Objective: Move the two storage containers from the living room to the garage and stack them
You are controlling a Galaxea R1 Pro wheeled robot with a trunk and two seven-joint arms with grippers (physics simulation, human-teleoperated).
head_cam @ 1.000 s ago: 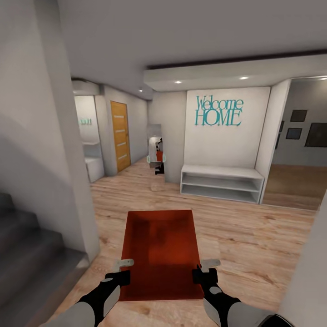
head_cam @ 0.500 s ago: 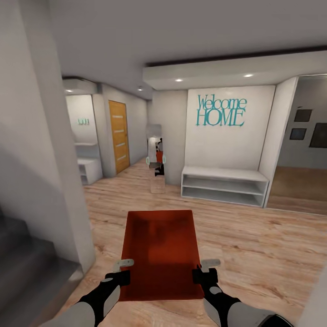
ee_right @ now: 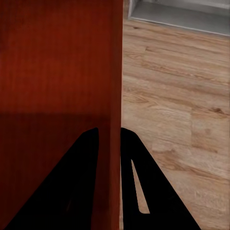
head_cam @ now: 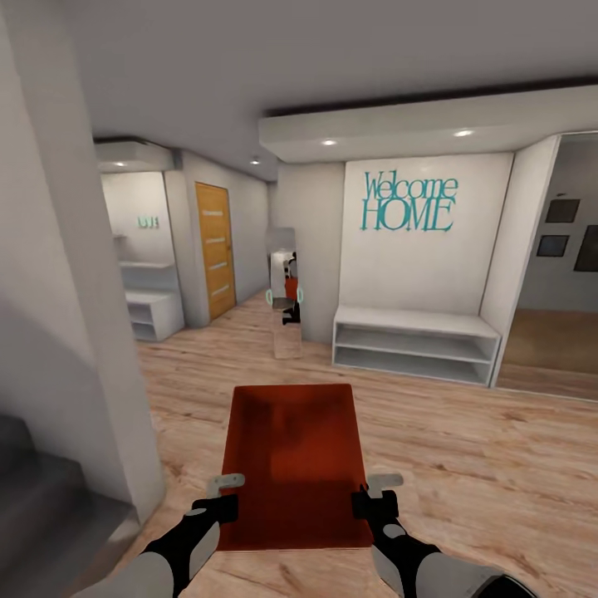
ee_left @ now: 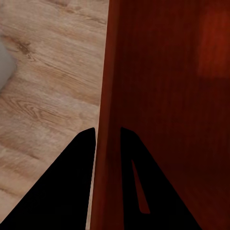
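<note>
- Red-orange and open-topped, one storage container hangs in front of the robot above the wood-plank floor, carried between both arms.
- Its long axis runs straight ahead, away from the robot, with the near end between the grippers and the far end pointing towards the white bench.
- On the container's left long wall sits the left gripper; in the left wrist view, its two dark fingers straddle that thin wall, one outside and one inside, so the jaws are clamped on the rim.
- Mirroring it on the right long wall, the right gripper has its fingers pinching the wall from both sides in the right wrist view.
- Both grips sit near the container's near end, so most of its length hangs forward of the jaws; neither arm is nearer, the hold is even.
- Ahead lies a hallway: a wall with teal "Welcome HOME" lettering, a narrow mirror showing the robot's reflection, and a wooden door further left.
- Grey stairs and a white wall corner stand close on the left.
- Judging by the surroundings, this is transit, the garage not yet reached; steering will need to keep the container's projecting front clear of that corner.
</note>
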